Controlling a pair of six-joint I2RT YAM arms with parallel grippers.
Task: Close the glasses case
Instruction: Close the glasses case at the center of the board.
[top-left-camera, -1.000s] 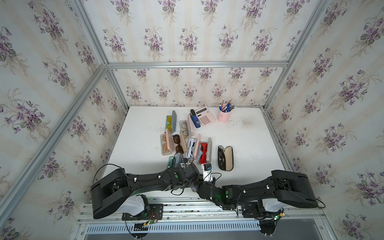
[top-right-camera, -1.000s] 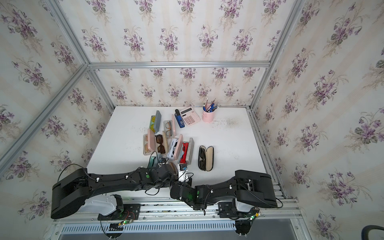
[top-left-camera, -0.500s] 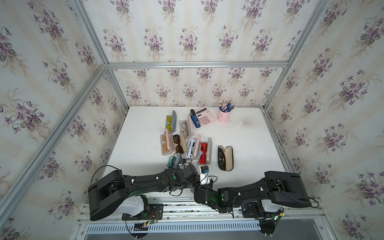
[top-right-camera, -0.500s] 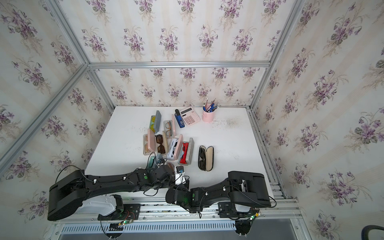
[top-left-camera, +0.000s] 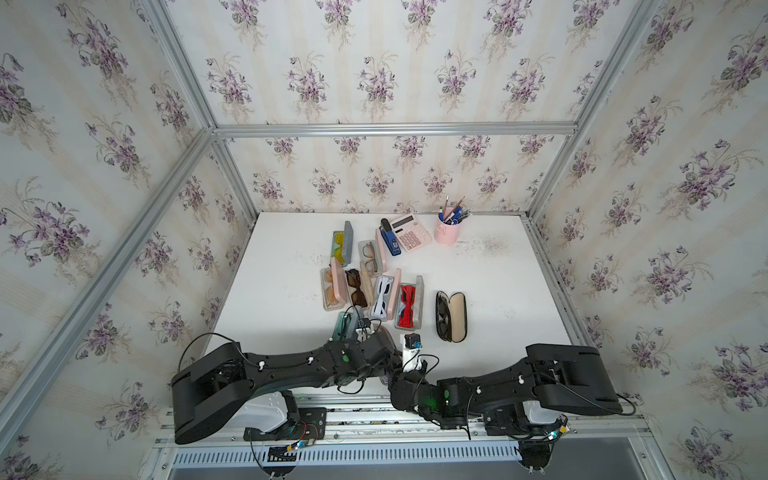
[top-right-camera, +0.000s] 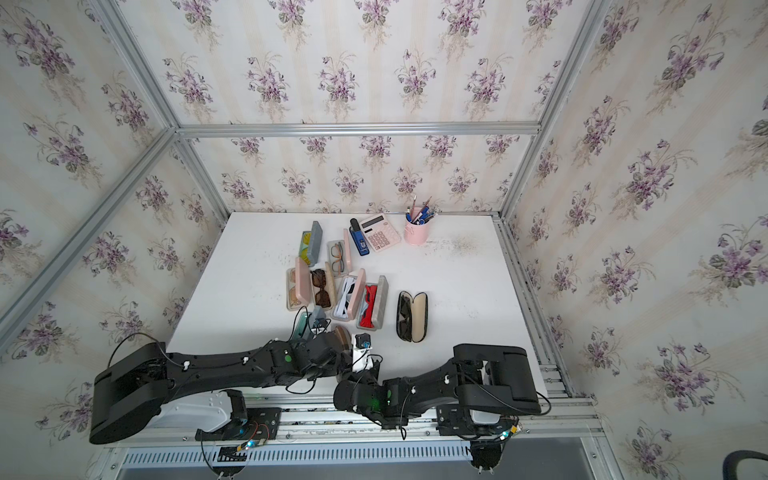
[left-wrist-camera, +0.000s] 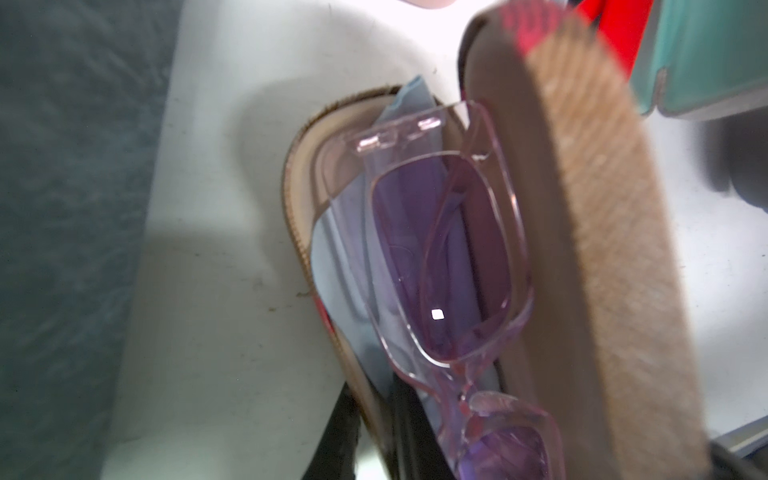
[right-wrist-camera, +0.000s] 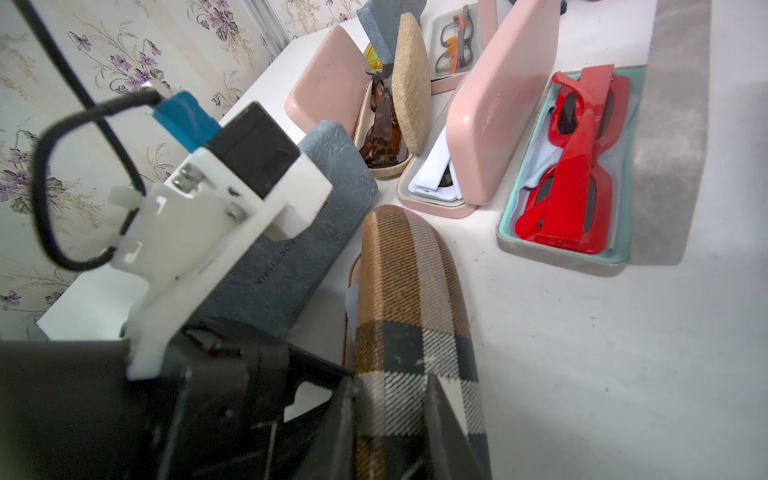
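Note:
The glasses case is a brown plaid clamshell standing half open at the table's front edge. In both top views my arms cover most of it; a brown sliver (top-right-camera: 343, 336) shows. My right gripper (right-wrist-camera: 392, 415) is shut on its plaid lid (right-wrist-camera: 403, 291), one finger on each side. My left gripper (left-wrist-camera: 374, 424) is shut on the rim of the lower shell (left-wrist-camera: 299, 195). Inside lie pink-framed glasses (left-wrist-camera: 449, 257) with purple lenses on a blue cloth (left-wrist-camera: 345, 257). The lid's tan lining (left-wrist-camera: 602, 249) leans over them, still apart from the lower rim.
A blue-grey case (right-wrist-camera: 291, 232) stands right beside the plaid one, under the left wrist camera (right-wrist-camera: 232, 199). Beyond are open cases with red glasses (right-wrist-camera: 573, 166) and white glasses (right-wrist-camera: 436, 178), then a black case (top-left-camera: 451, 316). A calculator (top-left-camera: 411, 237) and pink pen cup (top-left-camera: 446, 232) stand at the back.
The right gripper has hardly moved. Both grips on the plaid case look the same.

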